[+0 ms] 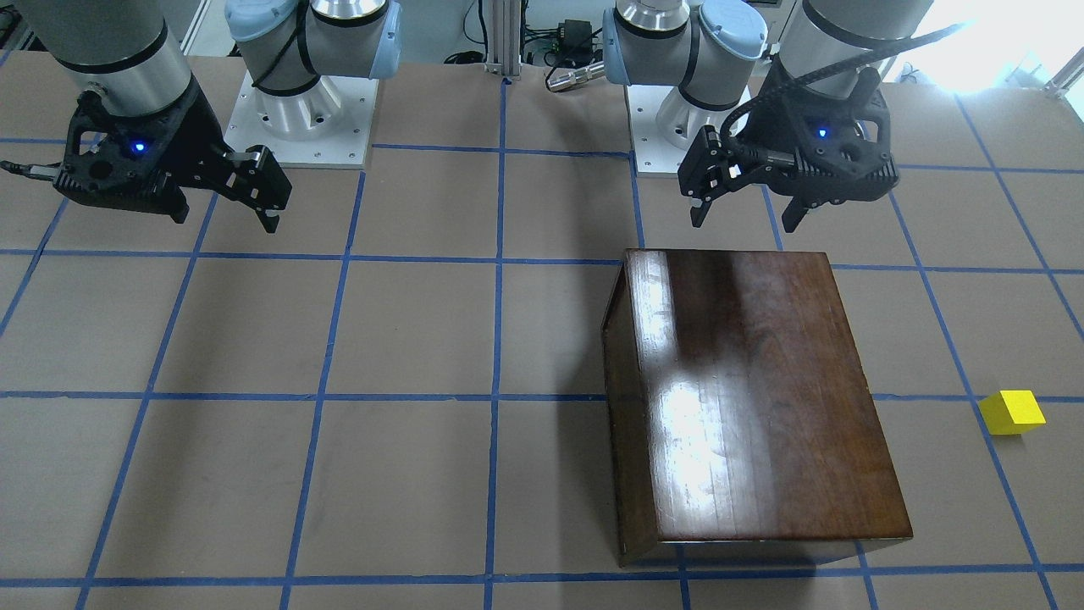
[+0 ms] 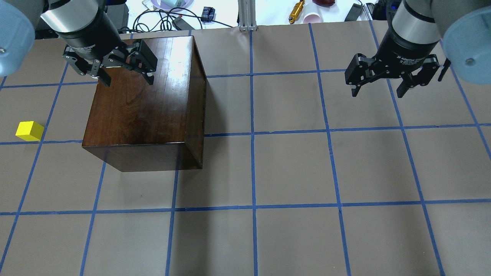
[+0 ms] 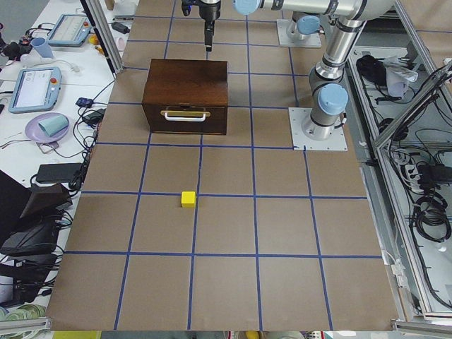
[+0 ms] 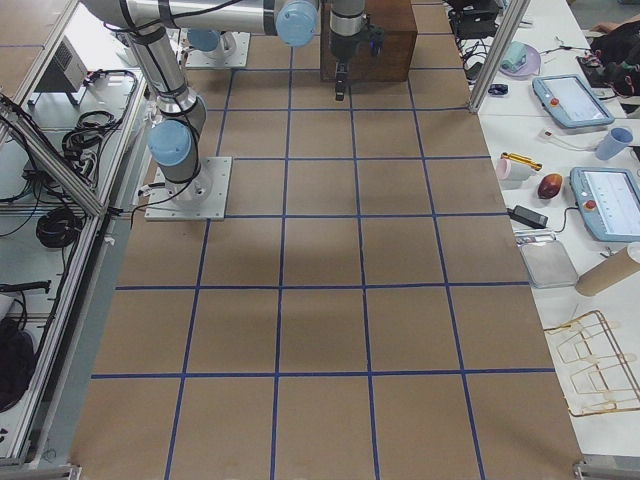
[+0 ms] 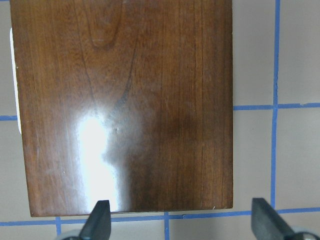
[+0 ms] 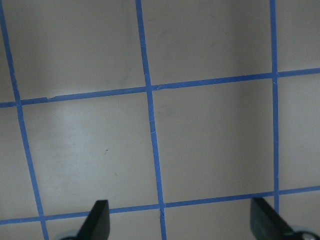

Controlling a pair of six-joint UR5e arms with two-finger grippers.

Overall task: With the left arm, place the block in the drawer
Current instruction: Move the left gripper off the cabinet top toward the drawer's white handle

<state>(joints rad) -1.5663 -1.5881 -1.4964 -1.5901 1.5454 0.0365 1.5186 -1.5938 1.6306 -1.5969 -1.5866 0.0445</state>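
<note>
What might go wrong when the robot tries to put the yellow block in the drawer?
The drawer looks shut, so it probably needs pulling open by its handle first; the jaws might slip off. The block is small and lies well away from the left arm, so a clumsy pinch could knock it aside. The arm hangs above the box and might bump it going down.

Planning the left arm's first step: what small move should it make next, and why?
Probably carry the open left gripper off the box top toward the handle of the drawer, which looks shut; the block lies free on the table beside the box, so it can wait.
</note>
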